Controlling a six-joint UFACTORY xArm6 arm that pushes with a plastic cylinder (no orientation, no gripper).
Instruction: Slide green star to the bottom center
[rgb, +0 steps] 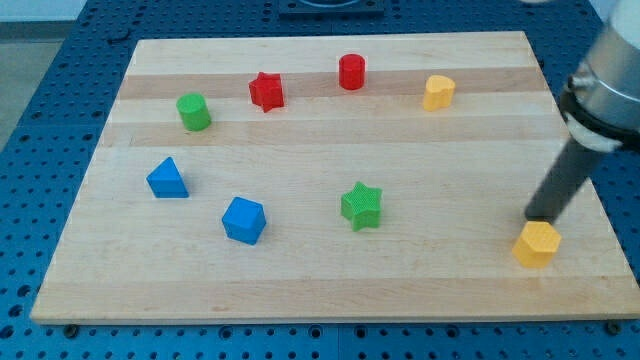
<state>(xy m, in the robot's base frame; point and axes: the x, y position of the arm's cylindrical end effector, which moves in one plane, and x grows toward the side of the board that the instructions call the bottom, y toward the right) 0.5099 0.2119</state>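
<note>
The green star (361, 205) lies on the wooden board (330, 130), a little right of the middle and toward the view's bottom. My tip (540, 216) is far to the star's right, near the board's right edge. It sits just above a yellow hexagonal block (536, 244), touching or nearly touching it.
A blue cube (243, 220) and a blue triangle (167, 179) lie left of the star. A green cylinder (194, 111), a red star (266, 91), a red cylinder (352, 72) and a second yellow block (438, 92) lie along the view's top.
</note>
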